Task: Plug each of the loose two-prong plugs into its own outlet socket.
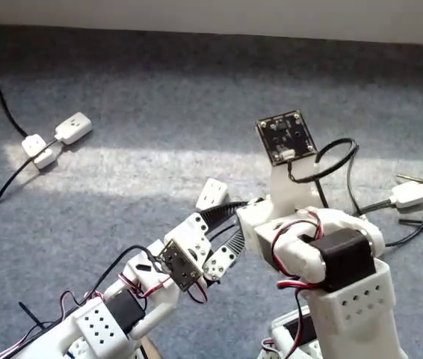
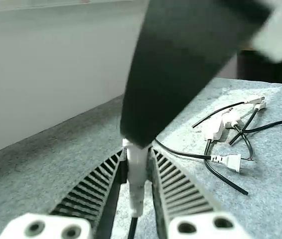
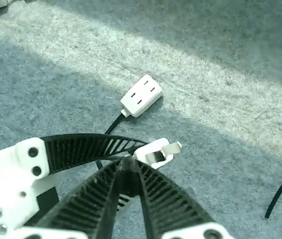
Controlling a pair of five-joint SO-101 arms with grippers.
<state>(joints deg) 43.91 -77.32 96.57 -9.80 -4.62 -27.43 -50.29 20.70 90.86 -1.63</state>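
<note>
2-prong plug [image 3: 153, 153] clamped in the left end effector [image 2: 137, 157], held near the outlet socket [image 3: 141, 95] at the middle of the table [image 1: 159, 90]. Right end effector [image 3: 131, 167]: fingers together, just beside the plug. Risk: the crowded end effectors may collide and skew the prongs off the slots.

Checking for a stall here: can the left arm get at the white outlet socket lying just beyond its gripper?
Probably yes: the outlet socket lies on bare carpet just past the left gripper, nothing between. The right gripper crowds the plug the left holds, which may hamper it.
</note>
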